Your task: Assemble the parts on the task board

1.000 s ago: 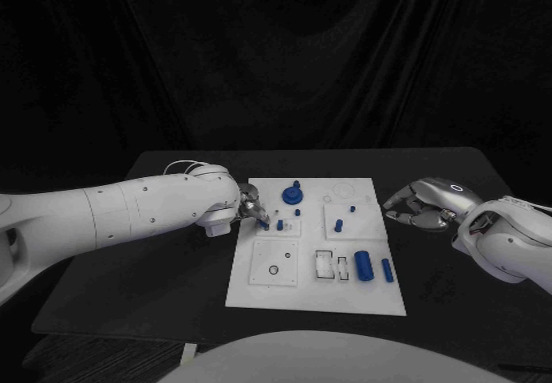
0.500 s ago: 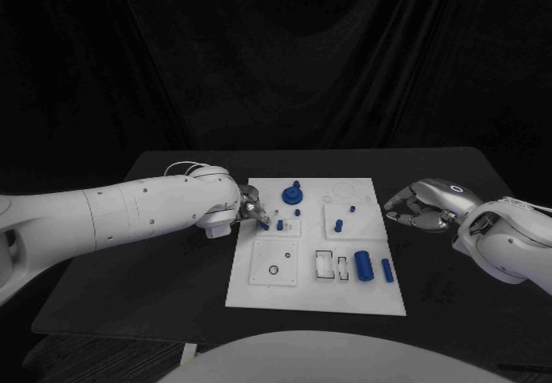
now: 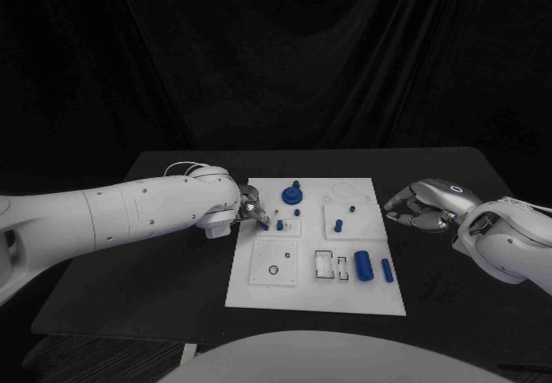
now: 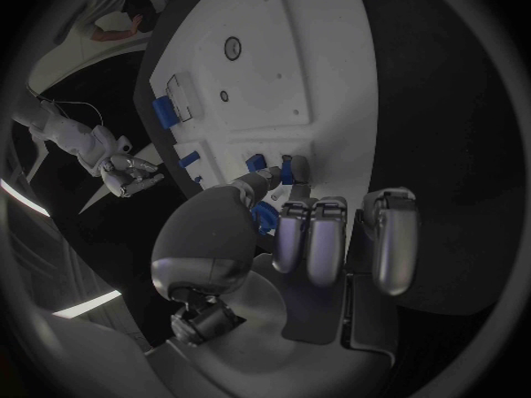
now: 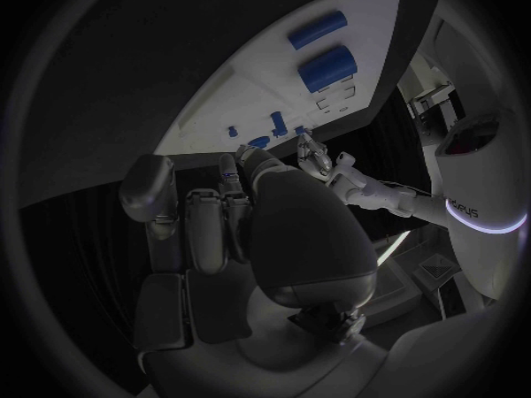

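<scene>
Left hand (image 3: 249, 209) pinching small blue peg (image 4: 288, 170), white task board (image 3: 262, 283), black table (image 3: 150, 279)

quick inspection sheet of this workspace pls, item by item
surface: black table, task board in its middle
job's things: large blue cylinder and slim blue cylinder lying on the board; blue knob and small blue pegs standing in it
clutter: nothing seen
robot hands: left robot hand pinches a small blue part at the board's left edge; right robot hand curled, holding nothing, off the board's right edge
cables: thin white wire at the left wrist
surroundings: black curtain
</scene>
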Controlling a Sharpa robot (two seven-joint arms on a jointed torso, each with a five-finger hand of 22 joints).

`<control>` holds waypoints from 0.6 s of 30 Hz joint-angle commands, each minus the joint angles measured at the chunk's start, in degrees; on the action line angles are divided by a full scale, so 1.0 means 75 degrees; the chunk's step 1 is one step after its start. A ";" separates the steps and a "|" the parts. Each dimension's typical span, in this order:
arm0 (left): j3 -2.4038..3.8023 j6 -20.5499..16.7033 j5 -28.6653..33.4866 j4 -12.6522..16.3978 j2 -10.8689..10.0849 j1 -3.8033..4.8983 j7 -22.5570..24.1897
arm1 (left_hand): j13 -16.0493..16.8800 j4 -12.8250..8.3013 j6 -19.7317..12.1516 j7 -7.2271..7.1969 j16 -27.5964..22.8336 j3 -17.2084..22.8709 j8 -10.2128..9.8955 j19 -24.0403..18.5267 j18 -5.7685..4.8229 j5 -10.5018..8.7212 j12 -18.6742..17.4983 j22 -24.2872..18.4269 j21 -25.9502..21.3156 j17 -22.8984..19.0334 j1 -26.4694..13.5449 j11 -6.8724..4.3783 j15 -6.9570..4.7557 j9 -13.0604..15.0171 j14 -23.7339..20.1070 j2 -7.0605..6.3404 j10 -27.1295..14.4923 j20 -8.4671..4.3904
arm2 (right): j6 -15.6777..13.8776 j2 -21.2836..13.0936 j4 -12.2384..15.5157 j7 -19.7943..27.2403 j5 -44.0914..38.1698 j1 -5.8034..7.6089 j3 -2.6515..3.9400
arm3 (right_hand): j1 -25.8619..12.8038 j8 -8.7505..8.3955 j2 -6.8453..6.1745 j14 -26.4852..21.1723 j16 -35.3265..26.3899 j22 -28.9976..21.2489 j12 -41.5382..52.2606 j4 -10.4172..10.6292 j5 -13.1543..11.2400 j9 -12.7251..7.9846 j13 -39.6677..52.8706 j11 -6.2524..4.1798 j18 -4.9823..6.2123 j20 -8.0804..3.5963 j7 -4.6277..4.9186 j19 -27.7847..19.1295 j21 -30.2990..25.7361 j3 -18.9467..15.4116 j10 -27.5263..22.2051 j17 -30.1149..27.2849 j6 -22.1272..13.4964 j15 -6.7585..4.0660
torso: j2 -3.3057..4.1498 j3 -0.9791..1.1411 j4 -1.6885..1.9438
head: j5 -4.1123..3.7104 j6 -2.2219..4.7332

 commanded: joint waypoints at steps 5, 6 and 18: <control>-0.0021 0.0183 0.0030 0.0061 -0.0033 -0.0054 -0.0014 | 0.2012 0.0025 0.0027 -0.0029 0.0020 0.0000 -0.0001 0.0273 0.0111 -0.0027 0.0027 0.1658 -0.0044 0.2011 -0.0026 -0.0010 -0.0011 0.0011 0.0794 -0.0007 0.0801 -0.0016 | 0.0058 0.0003 -0.0009 -0.0171 -0.0014 -0.0025 0.0004 | 0.0081 -0.0012 0.0015 0.0436 -0.0045 0.0977 -0.0003 0.0007 0.0041 0.0002 0.0599 0.0003 0.0057 0.0020 0.0017 -0.0053 -0.0037 0.0060 -0.0031 0.0975 0.0008 0.0014 | -0.0002 0.0001 0.0008 | 0.0013 -0.0002; -0.0021 0.0186 0.0030 0.0071 -0.0041 -0.0054 -0.0019 | 0.2012 0.0017 0.0028 -0.0031 0.0020 0.0001 -0.0001 0.0266 0.0114 -0.0022 0.0027 0.1654 -0.0054 0.2011 -0.0018 -0.0011 -0.0012 0.0013 0.0794 -0.0009 0.0801 -0.0017 | 0.0061 0.0003 -0.0010 -0.0174 -0.0014 -0.0026 0.0004 | 0.0081 -0.0012 0.0015 0.0436 -0.0045 0.0977 -0.0003 0.0007 0.0041 0.0002 0.0599 0.0003 0.0057 0.0020 0.0017 -0.0053 -0.0037 0.0060 -0.0031 0.0975 0.0008 0.0014 | -0.0004 0.0001 0.0008 | 0.0013 -0.0002; -0.0022 0.0186 0.0030 0.0132 -0.0084 -0.0055 -0.0028 | 0.2012 0.0001 0.0036 -0.0033 0.0020 -0.0008 0.0004 0.0265 0.0115 -0.0019 0.0027 0.1654 -0.0057 0.2011 -0.0008 -0.0014 -0.0015 0.0017 0.0794 -0.0027 0.0801 -0.0018 | 0.0078 -0.0003 -0.0011 -0.0204 -0.0014 -0.0031 0.0004 | 0.0097 -0.0014 0.0019 0.0434 -0.0053 0.0976 -0.0002 -0.0015 0.0055 0.0002 0.0600 0.0004 0.0058 0.0019 0.0019 -0.0055 -0.0045 0.0084 -0.0031 0.0968 0.0006 0.0015 | 0.0002 0.0003 0.0005 | 0.0053 -0.0002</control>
